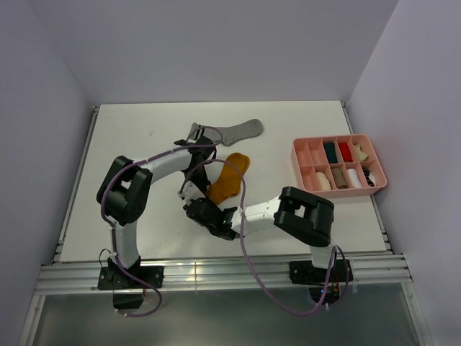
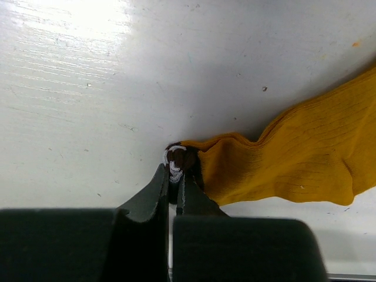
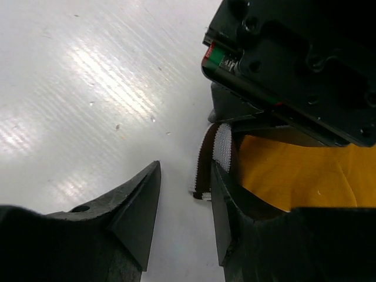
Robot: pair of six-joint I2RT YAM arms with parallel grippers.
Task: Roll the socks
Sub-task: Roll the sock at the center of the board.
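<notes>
Right wrist view, nearest to me, has the right gripper (image 3: 183, 205) with its jaws standing moderately apart and clamping nothing; the bare white surface (image 3: 88, 88) shows in the gap. Just beside one of its fingers (image 3: 222, 202) sits the brown-and-white striped cuff (image 3: 212, 151) of the mustard sock (image 3: 282, 170). The left gripper (image 2: 176, 176) comes down right behind it, jaws squeezed tight on that cuff, which bunches up between the tips. From the pinched end the mustard sock runs away and to the right, lying about the middle of the surface. Farther back lies the grey sock (image 1: 232, 132), flat, its toe pointing right. Off to the right, well apart from both, a pink tray (image 1: 297, 160) holds small rolled bundles (image 1: 330, 152) in its compartments.
</notes>
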